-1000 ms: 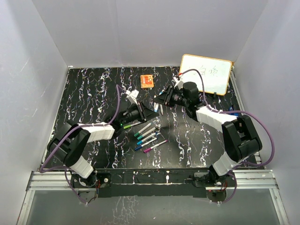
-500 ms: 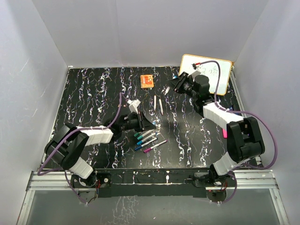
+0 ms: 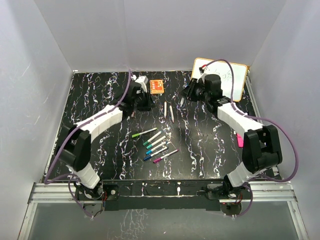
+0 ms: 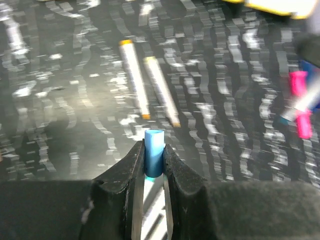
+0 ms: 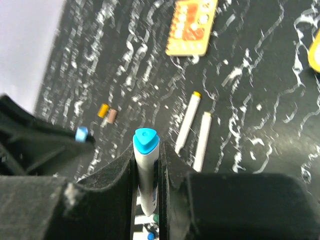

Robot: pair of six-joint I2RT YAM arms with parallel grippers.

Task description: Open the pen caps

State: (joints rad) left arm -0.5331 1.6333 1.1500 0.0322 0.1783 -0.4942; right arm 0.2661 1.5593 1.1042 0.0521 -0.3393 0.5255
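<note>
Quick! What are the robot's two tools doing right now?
Left tool: shut on a blue cap.
Right tool: shut on a blue-ended pen.

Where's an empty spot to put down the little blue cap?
Bare: the black marbled table's far-left corner, and the stretch between the row of coloured-capped white pens and the right arm. Crowded: the middle, around those and two uncapped white pens.

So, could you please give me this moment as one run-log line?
left claw: shut on blue cap | right claw: shut on blue-ended pen | two orange-tipped pens: lying on table
</note>
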